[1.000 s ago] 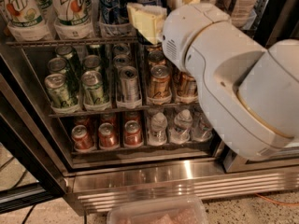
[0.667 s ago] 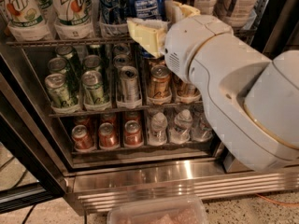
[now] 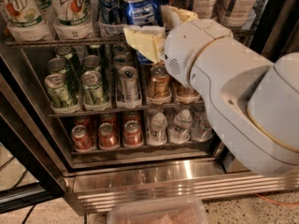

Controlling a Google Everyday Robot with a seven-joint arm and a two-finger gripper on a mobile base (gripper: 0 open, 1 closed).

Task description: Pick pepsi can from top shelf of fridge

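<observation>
The fridge (image 3: 154, 181) stands open with its wire racks showing. My gripper (image 3: 161, 28) is at the front of the top shelf (image 3: 56, 42), its cream fingers (image 3: 145, 41) shut on a dark-blue pepsi can (image 3: 141, 9). The can is tilted, and its lower end hangs in front of the shelf's rail. A second blue can (image 3: 108, 3) stands just left of it on the shelf. My white arm (image 3: 233, 92) covers the right side of the racks.
7UP bottles (image 3: 70, 6) stand at the top left and pale bottles (image 3: 233, 3) at the top right. The middle rack holds green, silver and gold cans (image 3: 93, 87). The bottom rack holds red cans (image 3: 107, 134) and small water bottles (image 3: 158, 127). A clear plastic tub (image 3: 159, 213) lies on the floor.
The gripper has come forward and down out of the top shelf with the blue can between its fingers. The can's top now shows fully in front of the rail.
</observation>
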